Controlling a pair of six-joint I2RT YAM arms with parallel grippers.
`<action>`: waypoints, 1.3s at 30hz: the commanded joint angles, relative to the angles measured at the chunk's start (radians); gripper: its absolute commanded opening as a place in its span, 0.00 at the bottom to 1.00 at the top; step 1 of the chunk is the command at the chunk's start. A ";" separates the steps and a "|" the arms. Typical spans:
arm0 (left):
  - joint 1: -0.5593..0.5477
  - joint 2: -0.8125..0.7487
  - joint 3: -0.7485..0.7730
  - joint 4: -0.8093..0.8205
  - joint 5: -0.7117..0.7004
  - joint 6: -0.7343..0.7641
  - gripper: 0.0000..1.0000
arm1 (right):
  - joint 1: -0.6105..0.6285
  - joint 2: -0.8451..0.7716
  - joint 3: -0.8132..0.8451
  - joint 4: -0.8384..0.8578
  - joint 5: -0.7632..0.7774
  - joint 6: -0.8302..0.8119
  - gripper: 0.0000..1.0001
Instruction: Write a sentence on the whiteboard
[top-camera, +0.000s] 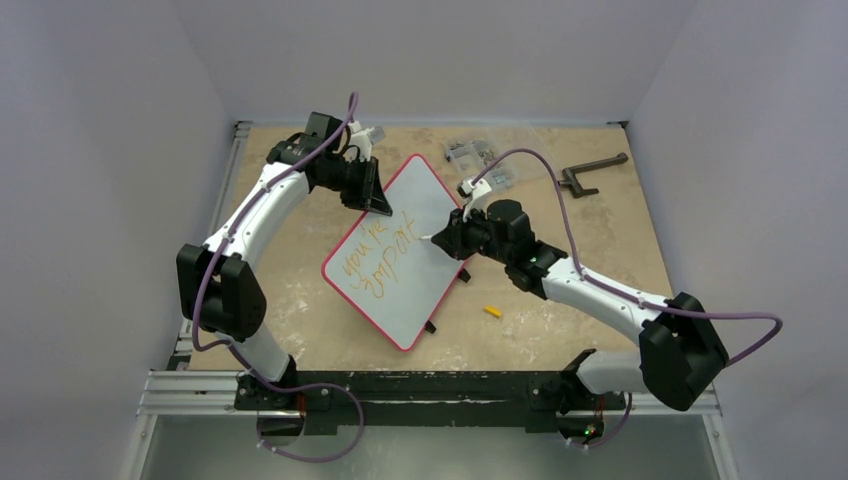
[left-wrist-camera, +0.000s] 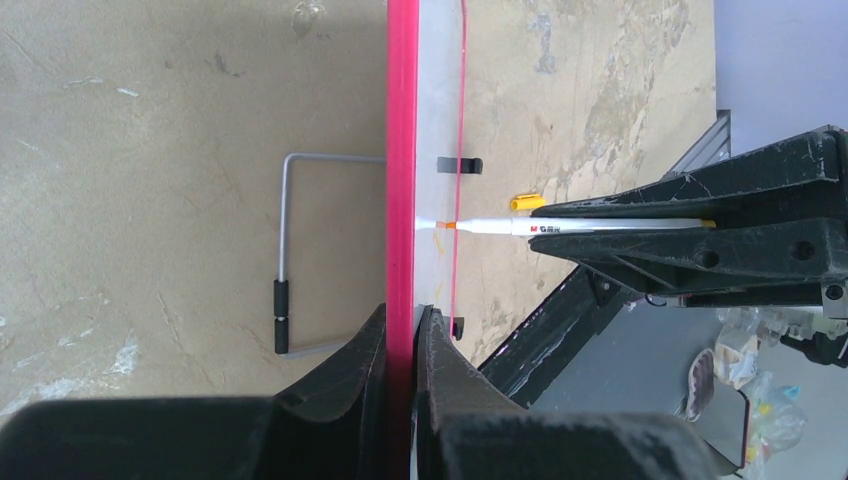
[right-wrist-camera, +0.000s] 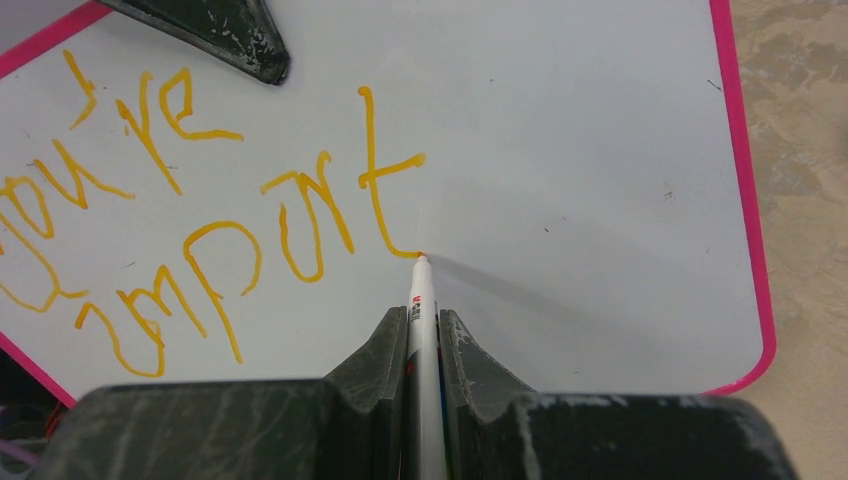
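Observation:
The whiteboard (top-camera: 415, 215), white with a red rim, lies tilted mid-table. The sentence (top-camera: 378, 262) in orange-yellow reads "you're" over "import"; it also shows in the right wrist view (right-wrist-camera: 215, 200). My left gripper (top-camera: 378, 200) is shut on the whiteboard's rim (left-wrist-camera: 402, 150) at its far left edge. My right gripper (top-camera: 445, 240) is shut on a white marker (right-wrist-camera: 422, 300), whose tip touches the board at the foot of the last "t". The marker also shows in the left wrist view (left-wrist-camera: 560, 227).
An orange marker cap (top-camera: 492, 311) lies right of the board. A clear box of small parts (top-camera: 472, 152) and a dark handle tool (top-camera: 590, 172) lie at the back right. A wire stand (left-wrist-camera: 283, 250) is behind the board.

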 joint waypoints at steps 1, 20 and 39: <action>0.003 -0.048 -0.006 0.007 -0.121 0.053 0.00 | 0.005 0.014 0.039 -0.032 0.087 0.001 0.00; 0.004 -0.067 -0.007 0.010 -0.117 0.053 0.00 | 0.003 -0.160 0.232 -0.024 0.268 -0.124 0.00; 0.002 -0.070 -0.006 0.004 -0.129 0.060 0.00 | -0.073 -0.222 0.048 0.101 0.122 -0.060 0.00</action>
